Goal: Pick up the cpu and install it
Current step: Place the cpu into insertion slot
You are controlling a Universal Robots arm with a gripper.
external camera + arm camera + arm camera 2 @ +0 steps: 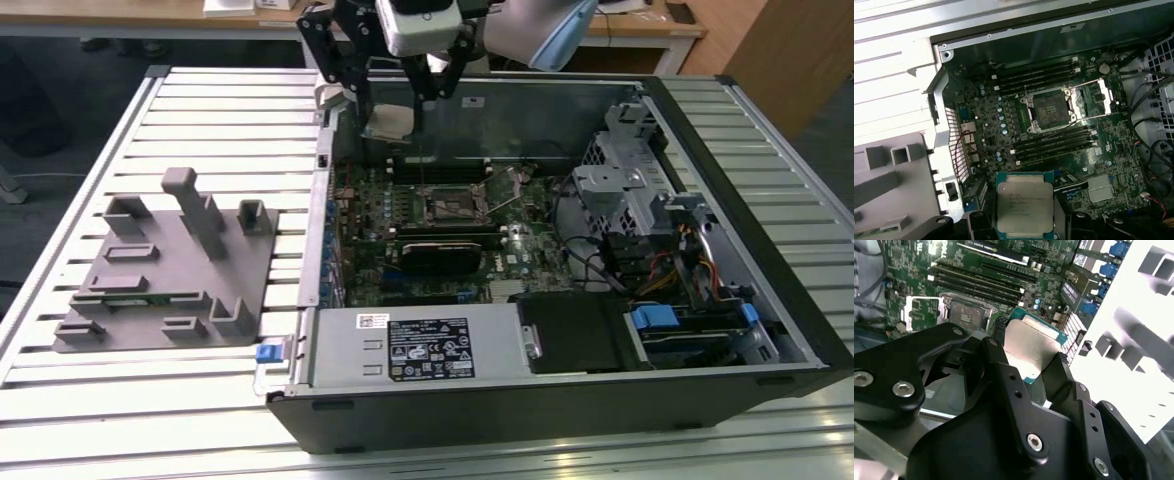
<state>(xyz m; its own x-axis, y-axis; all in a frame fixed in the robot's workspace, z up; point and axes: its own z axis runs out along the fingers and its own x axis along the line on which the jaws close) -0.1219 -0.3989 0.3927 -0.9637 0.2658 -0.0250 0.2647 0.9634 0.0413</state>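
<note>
Now: my gripper (1030, 344) is clamped on the cpu (1024, 362), fingers (998, 357) pinching two opposite edges. Pick-up looks done. I hang above the open computer case (747, 330), near its far wall in the exterior view, well clear of the board. The socket (1050, 107) lies open and empty, frame flipped aside. Seating the chip is not yet done. The grey fixture (160, 270) sits outside the case, on the exterior view's left

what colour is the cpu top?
The cpu lid is pale silvery grey, with a greenish edge; best in the first wrist view.
</note>
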